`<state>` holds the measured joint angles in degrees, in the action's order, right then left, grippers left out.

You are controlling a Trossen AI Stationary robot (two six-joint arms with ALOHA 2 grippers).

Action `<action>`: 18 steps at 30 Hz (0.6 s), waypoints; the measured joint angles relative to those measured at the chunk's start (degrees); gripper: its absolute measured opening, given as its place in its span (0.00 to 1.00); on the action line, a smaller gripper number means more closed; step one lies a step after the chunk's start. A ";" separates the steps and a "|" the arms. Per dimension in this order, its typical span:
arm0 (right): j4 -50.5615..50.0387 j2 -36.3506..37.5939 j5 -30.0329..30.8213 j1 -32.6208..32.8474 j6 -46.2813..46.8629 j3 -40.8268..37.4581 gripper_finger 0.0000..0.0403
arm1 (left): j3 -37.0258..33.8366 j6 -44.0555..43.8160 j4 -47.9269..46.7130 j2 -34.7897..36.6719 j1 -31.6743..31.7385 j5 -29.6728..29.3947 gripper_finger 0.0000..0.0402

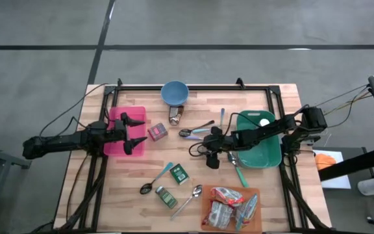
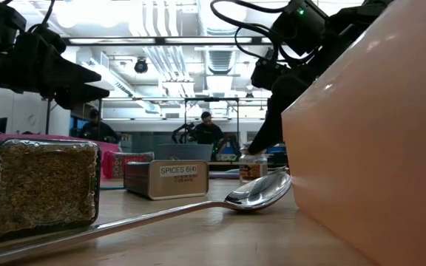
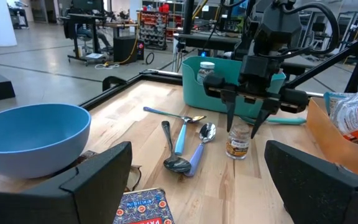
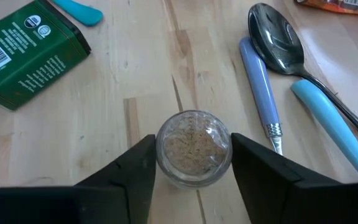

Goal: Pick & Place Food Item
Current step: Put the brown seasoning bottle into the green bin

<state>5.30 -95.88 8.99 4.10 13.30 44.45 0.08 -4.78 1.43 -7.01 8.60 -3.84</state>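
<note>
A small clear spice jar [image 4: 194,148] with tan grains inside stands upright on the wooden table, near its middle. My right gripper [image 4: 192,155] is closing on it; from the left wrist view the jar [image 3: 237,140] shows below the dark fingers. In the high view the right gripper [image 1: 211,158] covers the jar. My left gripper [image 1: 134,132] waits open above the pink tray [image 1: 117,146] at the table's left, holding nothing. My right gripper is closing on the spice jar from its two opposite sides [image 4: 161,152], near the top, between the two fingers [image 4: 135,168]. The fingers slant down from the table's right side. The jar stands upright with its bottom on the table.
Beside the jar lie several spoons [image 4: 272,37] and a green tin [image 4: 23,53]. A green bin [image 1: 268,153] stands at the right, a blue bowl [image 1: 174,92] at the far edge, an orange tray [image 1: 208,201] of snack bags at the near right.
</note>
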 joint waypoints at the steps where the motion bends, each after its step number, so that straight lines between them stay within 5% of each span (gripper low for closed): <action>1: 0.01 0.00 0.00 0.00 -0.08 0.00 0.44 | 0.00 0.00 -0.02 0.00 -0.01 0.00 0.93; 18: 0.98 1.58 0.18 -0.04 0.07 0.00 0.41 | 0.00 0.00 0.00 0.00 -0.01 0.00 0.93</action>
<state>6.28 -94.29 9.18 4.05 13.37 44.45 0.08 -4.78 1.43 -7.01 8.60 -3.84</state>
